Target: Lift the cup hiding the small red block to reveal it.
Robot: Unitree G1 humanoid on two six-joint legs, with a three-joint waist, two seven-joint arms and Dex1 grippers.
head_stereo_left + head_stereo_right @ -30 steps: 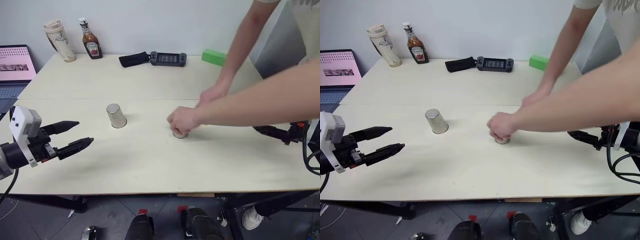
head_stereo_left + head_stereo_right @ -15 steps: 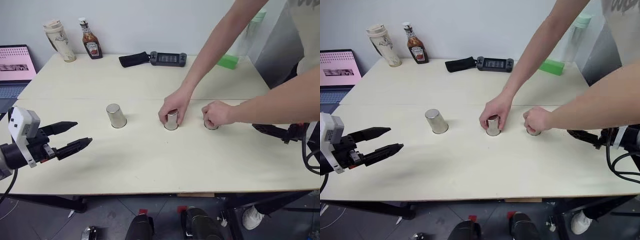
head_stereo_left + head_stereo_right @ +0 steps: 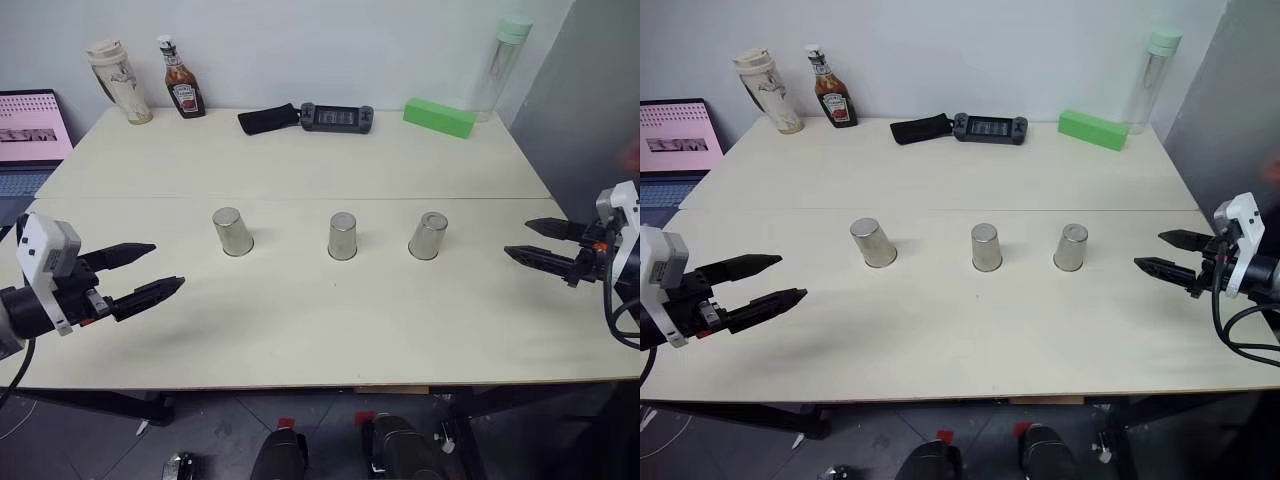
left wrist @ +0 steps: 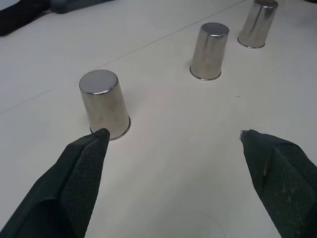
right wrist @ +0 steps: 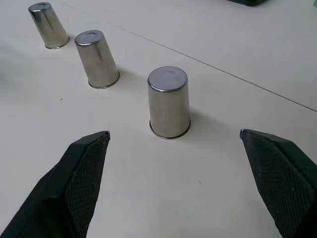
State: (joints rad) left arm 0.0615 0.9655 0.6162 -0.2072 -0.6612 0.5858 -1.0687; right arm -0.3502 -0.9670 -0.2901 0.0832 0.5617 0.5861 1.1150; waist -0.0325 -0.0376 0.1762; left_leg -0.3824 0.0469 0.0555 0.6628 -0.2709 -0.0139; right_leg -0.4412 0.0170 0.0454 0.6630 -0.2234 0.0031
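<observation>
On the pale wooden table (image 3: 300, 320): three upturned silvery metal cups (image 3: 342, 236) in a row; left gripper (image 3: 150, 270) and right gripper (image 3: 528, 240) both spread, empty.

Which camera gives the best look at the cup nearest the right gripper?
The right wrist view: the rightmost cup stands upside down, close and unobstructed, between that gripper's open fingers. The head views show it smaller, at the row's right end. The left wrist view shows it farthest off.

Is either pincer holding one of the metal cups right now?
No, the left pincer and right pincer hover open at the table's ends, apart from all three cups.
</observation>
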